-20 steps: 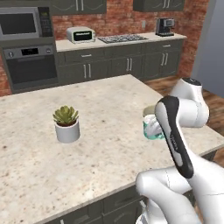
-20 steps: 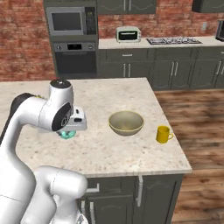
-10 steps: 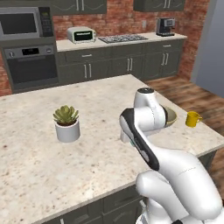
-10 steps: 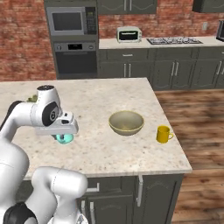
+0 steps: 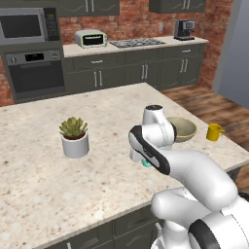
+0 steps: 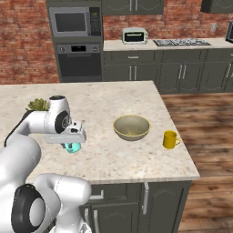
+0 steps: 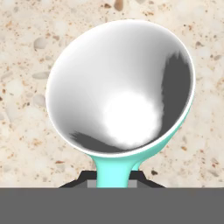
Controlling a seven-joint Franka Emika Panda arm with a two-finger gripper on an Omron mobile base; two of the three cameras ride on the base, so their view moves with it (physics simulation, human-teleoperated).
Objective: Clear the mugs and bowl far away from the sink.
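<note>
Hand: my hand (image 6: 73, 142) hangs low over the table (image 5: 44, 180) and holds the teal mug (image 7: 120, 92) by its handle. In the hand view the handle runs down between my two dark tips.
Teal mug: I look right into its white inside. It sits under my hand, near the front edge of the table. I cannot tell if its bottom touches the table or is just off it.
Bowl: the olive-yellow bowl (image 6: 131, 127) stands on the table, well apart from the teal mug, out toward the end.
Yellow mug: the yellow mug (image 6: 170, 139) stands just past the bowl, near the table's corner.
Plant: a white pot with a green plant (image 5: 74, 136) stands on the other side of my arm.
Step now: I think I am carrying the teal mug to a new spot.
Do it well: I should keep my grip tight on the thin handle. I should move slowly so the mug does not swing or tip. I should keep it low and set it down flat before letting go.
</note>
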